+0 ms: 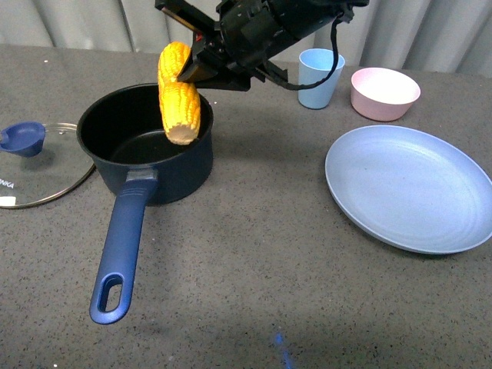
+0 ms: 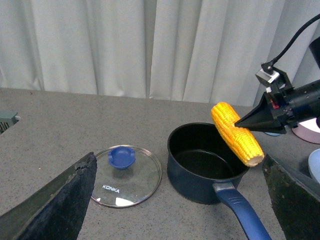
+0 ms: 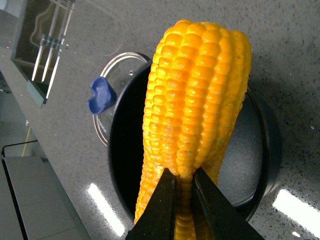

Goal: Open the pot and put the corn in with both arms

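Observation:
The navy pot [image 1: 134,165] stands open on the grey table, its long blue handle [image 1: 123,250] pointing toward the front edge. It also shows in the left wrist view [image 2: 200,170] and the right wrist view [image 3: 250,155]. My right gripper [image 1: 188,73] is shut on the yellow corn [image 1: 179,104] and holds it upright, tilted, above the pot's right rim. The corn also shows in the left wrist view [image 2: 237,132] and the right wrist view [image 3: 195,110], where the right gripper [image 3: 184,182] pinches it. My left gripper [image 2: 180,200] is open and empty, back from the pot.
The glass lid [image 1: 34,165] with its blue knob [image 1: 23,138] lies flat left of the pot; it also shows in the left wrist view [image 2: 127,175]. A light blue cup [image 1: 319,77], a pink bowl [image 1: 384,92] and a blue plate [image 1: 411,188] stand at the right.

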`<control>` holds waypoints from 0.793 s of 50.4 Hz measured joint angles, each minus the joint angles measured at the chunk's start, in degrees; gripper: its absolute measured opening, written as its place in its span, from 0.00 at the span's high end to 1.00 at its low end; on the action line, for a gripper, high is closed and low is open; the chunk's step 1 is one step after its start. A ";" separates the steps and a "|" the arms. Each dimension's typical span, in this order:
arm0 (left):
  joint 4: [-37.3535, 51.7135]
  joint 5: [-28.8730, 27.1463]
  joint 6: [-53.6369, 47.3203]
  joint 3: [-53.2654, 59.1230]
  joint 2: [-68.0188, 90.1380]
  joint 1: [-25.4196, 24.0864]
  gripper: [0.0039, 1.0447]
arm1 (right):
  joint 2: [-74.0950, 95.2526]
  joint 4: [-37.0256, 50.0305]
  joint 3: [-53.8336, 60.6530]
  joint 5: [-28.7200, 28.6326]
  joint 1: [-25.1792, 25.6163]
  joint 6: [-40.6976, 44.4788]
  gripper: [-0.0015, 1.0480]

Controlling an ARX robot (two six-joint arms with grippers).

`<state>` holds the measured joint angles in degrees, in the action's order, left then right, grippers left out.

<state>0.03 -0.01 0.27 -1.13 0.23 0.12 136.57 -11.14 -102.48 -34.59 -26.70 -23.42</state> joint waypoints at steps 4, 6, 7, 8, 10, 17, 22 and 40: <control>0.00 0.00 0.00 0.00 0.00 0.00 0.06 | 1.44 -0.74 -1.03 0.31 -0.79 -0.20 0.96; 0.00 0.00 0.00 0.00 0.00 0.00 0.06 | 1.88 -0.76 -1.27 0.24 -1.11 -0.33 0.96; 0.00 0.00 0.00 0.00 0.00 0.00 0.06 | 2.19 -0.81 -1.42 0.22 -1.31 -0.39 0.96; 0.00 0.00 0.00 0.00 0.00 0.00 0.06 | 2.45 -1.01 -1.70 0.24 -1.49 -0.39 0.96; 0.00 0.00 0.00 0.00 0.00 0.00 0.06 | 2.75 -1.31 -2.10 0.35 -1.68 -0.44 0.96; 0.00 0.00 0.00 0.00 0.00 0.00 0.06 | 3.21 -2.19 -3.76 1.20 -2.29 -0.35 0.94; 0.00 0.00 0.00 0.00 0.00 0.00 0.06 | 3.26 -2.49 -4.00 1.75 -2.38 -0.37 0.79; 0.00 0.00 0.00 0.00 0.00 0.00 0.06 | 2.71 -0.83 -2.16 5.35 -1.14 -0.22 0.24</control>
<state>0.03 -0.01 0.27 -1.13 0.23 0.12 139.28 -11.97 -104.64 -29.23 -27.83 -23.64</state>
